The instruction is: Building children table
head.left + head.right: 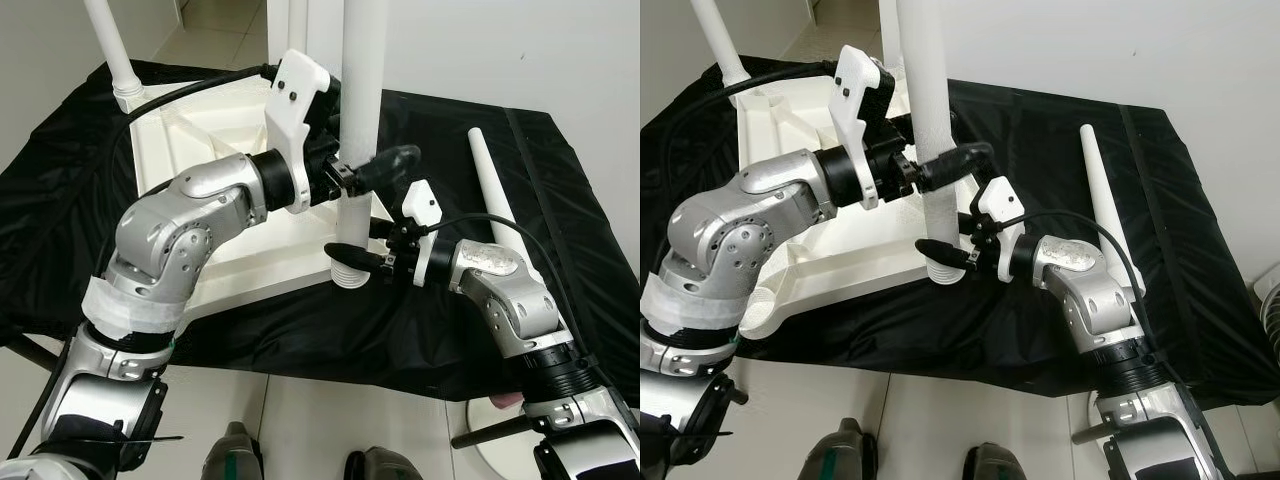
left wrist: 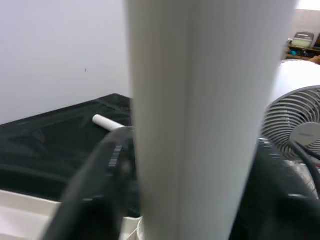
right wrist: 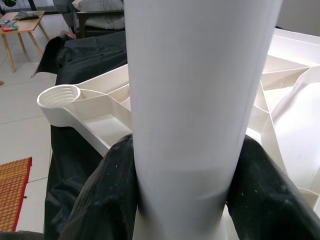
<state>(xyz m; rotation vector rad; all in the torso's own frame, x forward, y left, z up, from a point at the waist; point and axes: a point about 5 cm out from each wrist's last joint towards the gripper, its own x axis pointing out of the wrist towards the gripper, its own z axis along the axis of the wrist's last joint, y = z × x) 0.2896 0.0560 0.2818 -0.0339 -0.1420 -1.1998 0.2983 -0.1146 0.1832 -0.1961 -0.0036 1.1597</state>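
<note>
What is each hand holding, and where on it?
Both grip the upright white table leg: the left hand partway up the shaft, the right hand just above its threaded bottom end.

You are looking down on a tabletop [image 1: 470, 130] draped in a wrinkled black cloth [image 1: 1040, 130] that hangs over its near edge. Lying flat on the cloth, toward your left, you have the white moulded table panel [image 1: 215, 185], underside up with its ribs showing and a threaded round socket [image 3: 59, 96] at one free corner. To your right, a loose white leg [image 1: 1102, 200] lies on the cloth, well apart from the panel.
</note>
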